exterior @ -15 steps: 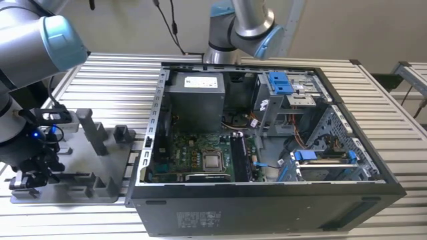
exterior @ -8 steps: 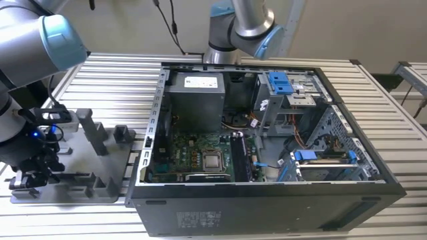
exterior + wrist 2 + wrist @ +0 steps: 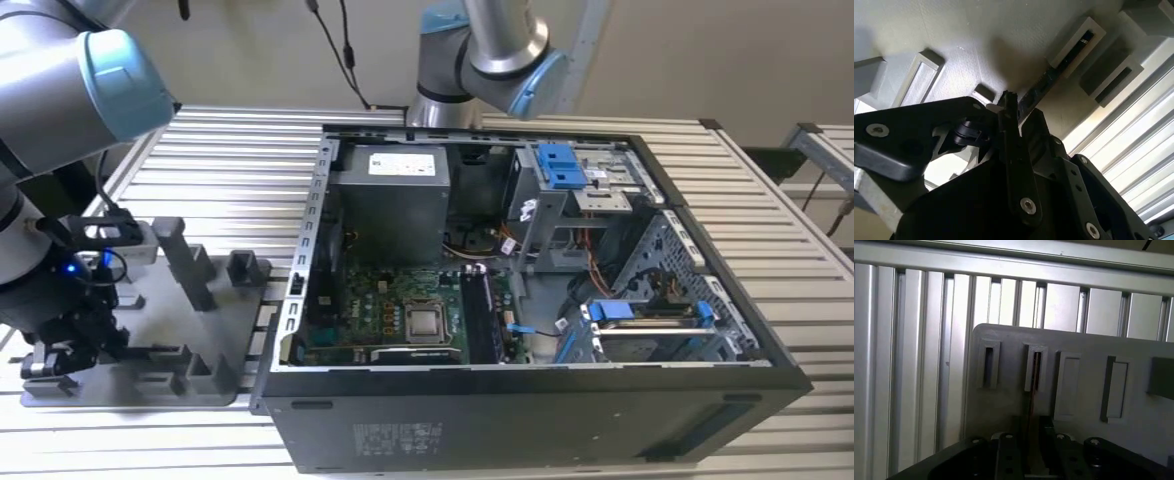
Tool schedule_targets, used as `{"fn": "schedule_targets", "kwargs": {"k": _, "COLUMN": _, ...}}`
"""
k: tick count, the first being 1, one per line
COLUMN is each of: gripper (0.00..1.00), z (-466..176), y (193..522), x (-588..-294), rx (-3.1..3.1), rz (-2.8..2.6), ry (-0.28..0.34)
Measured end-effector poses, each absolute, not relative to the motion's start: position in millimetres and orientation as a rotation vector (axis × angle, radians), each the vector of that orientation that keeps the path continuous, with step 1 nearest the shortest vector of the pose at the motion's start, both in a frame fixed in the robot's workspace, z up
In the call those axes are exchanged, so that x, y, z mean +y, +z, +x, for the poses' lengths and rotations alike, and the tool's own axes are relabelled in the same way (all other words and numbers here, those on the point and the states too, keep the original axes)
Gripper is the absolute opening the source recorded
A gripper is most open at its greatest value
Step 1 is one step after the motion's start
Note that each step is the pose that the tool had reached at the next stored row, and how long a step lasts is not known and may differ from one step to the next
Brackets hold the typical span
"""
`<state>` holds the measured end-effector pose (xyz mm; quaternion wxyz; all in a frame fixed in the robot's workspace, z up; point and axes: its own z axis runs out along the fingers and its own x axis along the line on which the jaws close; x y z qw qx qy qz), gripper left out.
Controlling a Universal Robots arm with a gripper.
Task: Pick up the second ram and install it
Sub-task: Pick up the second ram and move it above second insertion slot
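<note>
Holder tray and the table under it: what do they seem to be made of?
Holder tray: matte grey plastic, possibly 3D-printed, going by the fine parallel lines across its surface. Table: probably bare aluminium, since its pale ribbed slats have a dull metallic sheen.

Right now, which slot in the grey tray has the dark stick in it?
The slot in line with the gripper: the second ram runs from it toward the gripper. The neighbouring slots show no stick.

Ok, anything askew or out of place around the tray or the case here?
Nothing stands out. The second ram stands in a slot of the grey holder tray, with the gripper at it.
</note>
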<state>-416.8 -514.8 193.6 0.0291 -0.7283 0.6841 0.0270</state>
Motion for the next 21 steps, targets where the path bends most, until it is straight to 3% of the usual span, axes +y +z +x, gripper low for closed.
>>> {"fn": "schedule_targets", "kwargs": {"k": 1, "gripper": 0.27, "z": -416.8, "y": 193.6, "x": -514.8, "rx": 2.11, "rz": -2.247, "ry": 0.083}}
{"fn": "schedule_targets", "kwargs": {"k": 7, "gripper": 0.25, "z": -416.8, "y": 193.6, "x": -514.8, "rx": 2.11, "rz": -2.247, "ry": 0.083}}
{"fn": "schedule_targets", "kwargs": {"k": 8, "gripper": 0.18, "z": -416.8, "y": 193.6, "x": -514.8, "rx": 2.11, "rz": -2.247, "ry": 0.083}}
{"fn": "schedule_targets", "kwargs": {"k": 21, "gripper": 0.14, "z": -416.8, "y": 193.6, "x": -514.8, "rx": 2.11, "rz": -2.246, "ry": 0.082}}
